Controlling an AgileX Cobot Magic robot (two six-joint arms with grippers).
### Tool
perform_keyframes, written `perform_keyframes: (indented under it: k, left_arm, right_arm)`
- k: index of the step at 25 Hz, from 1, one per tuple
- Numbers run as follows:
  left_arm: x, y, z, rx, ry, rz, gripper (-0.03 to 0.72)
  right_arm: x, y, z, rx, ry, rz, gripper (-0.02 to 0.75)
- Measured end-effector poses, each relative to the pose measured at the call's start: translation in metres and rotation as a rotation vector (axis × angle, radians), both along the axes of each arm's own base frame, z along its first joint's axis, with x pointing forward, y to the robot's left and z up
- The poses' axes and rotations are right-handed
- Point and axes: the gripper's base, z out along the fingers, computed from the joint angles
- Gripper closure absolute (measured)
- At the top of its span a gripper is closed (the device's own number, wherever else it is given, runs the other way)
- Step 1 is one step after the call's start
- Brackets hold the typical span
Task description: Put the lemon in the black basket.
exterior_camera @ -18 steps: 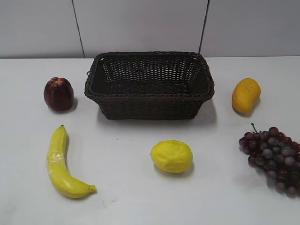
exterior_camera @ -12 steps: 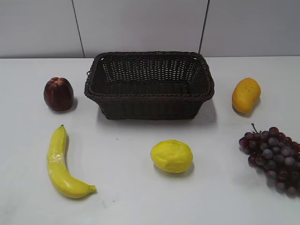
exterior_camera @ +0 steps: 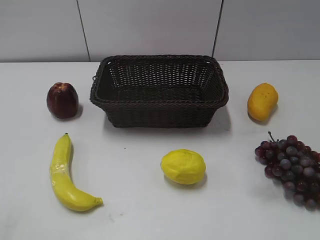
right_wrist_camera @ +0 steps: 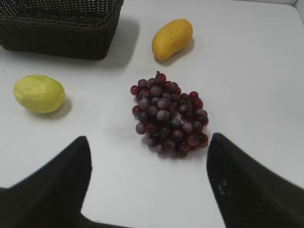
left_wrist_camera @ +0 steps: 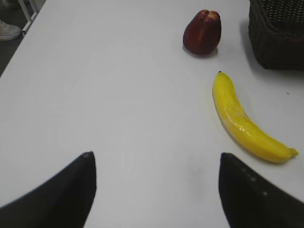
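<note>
The yellow lemon (exterior_camera: pixel 183 166) lies on the white table in front of the black basket (exterior_camera: pixel 159 102), a short gap between them. It also shows at the left of the right wrist view (right_wrist_camera: pixel 39 93), below the basket's corner (right_wrist_camera: pixel 57 28). The basket is empty. My right gripper (right_wrist_camera: pixel 148 142) is open and empty, above bare table just short of the grapes, the lemon off to its left. My left gripper (left_wrist_camera: pixel 154 159) is open and empty over bare table, left of the banana. Neither gripper shows in the exterior view.
A banana (exterior_camera: pixel 65 175) lies front left and a dark red apple (exterior_camera: pixel 62 100) left of the basket. A mango (exterior_camera: pixel 262 101) lies right of the basket. A bunch of dark grapes (exterior_camera: pixel 292 167) lies front right. The table's left edge (left_wrist_camera: pixel 21 45) shows in the left wrist view.
</note>
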Motion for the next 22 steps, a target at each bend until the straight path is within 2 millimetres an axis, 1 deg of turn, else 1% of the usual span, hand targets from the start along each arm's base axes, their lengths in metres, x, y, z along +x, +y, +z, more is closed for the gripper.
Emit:
perform_keyframes:
  k: [3,5,13,17,22]
  left_arm:
    - [0.013,-0.004,0.0,-0.019,0.084,-0.03,0.095]
    - [0.026,-0.006,0.001,-0.012,0.15,-0.045,0.095]
    - [0.082,-0.011,0.024,0.043,0.321,-0.082,0.095]
    - [0.108,-0.013,0.035,0.078,0.372,-0.111,0.095]
    - [0.134,-0.018,0.055,0.11,0.368,-0.191,0.095]
  right_arm:
    - [0.0,0.0,0.0,0.0,0.0,0.0,0.167]
    - [0.0,0.0,0.0,0.0,0.0,0.0,0.167]
    - [0.0,0.0,0.0,0.0,0.0,0.0,0.167]
    - [0.0,0.0,0.0,0.0,0.0,0.0,0.167]
    - [0.0,0.0,0.0,0.0,0.0,0.0,0.167]
